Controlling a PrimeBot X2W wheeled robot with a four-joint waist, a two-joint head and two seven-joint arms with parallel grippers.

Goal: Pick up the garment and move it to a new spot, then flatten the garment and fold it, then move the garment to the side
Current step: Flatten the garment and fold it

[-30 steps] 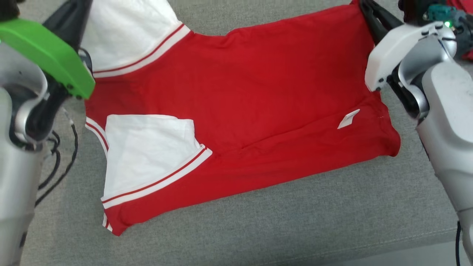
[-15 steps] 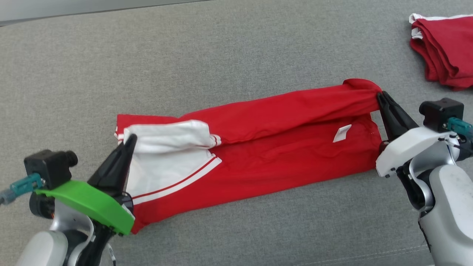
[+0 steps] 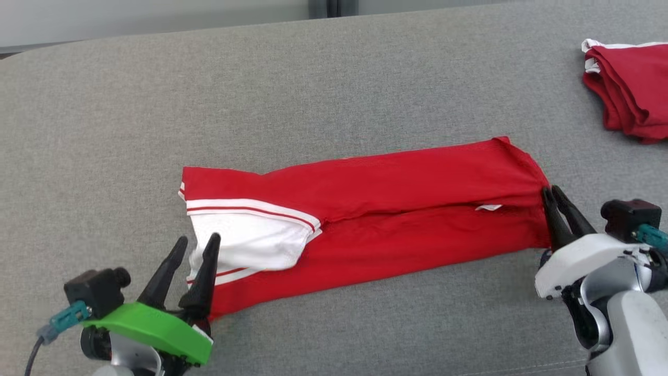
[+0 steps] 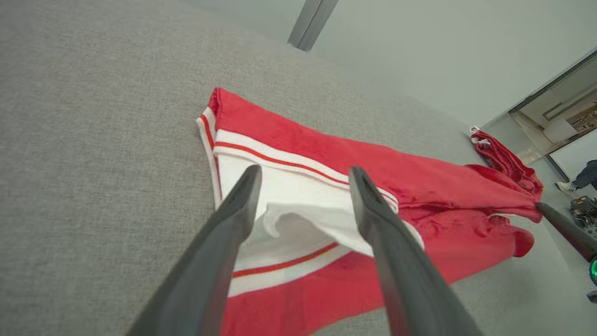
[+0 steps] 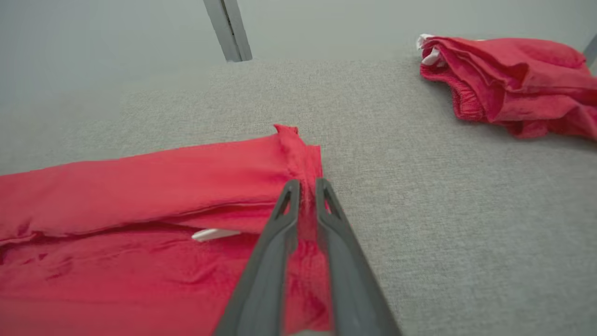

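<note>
The garment (image 3: 396,209) is a red shirt with white, red-striped sleeves, lying folded into a long band across the grey cushion. My left gripper (image 3: 197,239) stands open at the band's left end, its fingers spread above the white sleeve (image 4: 298,200) and gripping nothing. In the left wrist view the open left gripper (image 4: 305,171) has the sleeve under the gap. My right gripper (image 3: 551,189) sits at the band's right end. In the right wrist view the right gripper (image 5: 307,183) has its fingers nearly together, with the red hem (image 5: 305,158) visible in the gap between them.
A second red garment (image 3: 631,89) lies bunched at the far right of the grey cushion (image 3: 313,94), and also appears as the red pile (image 5: 513,79). The cushion's back edge runs along the top. A person's foot (image 4: 566,186) is on the floor beyond.
The garment's far half has been brought over the near half, making a narrow band. My left gripper has opened and let go of the sleeve end. The head camera has shifted.
</note>
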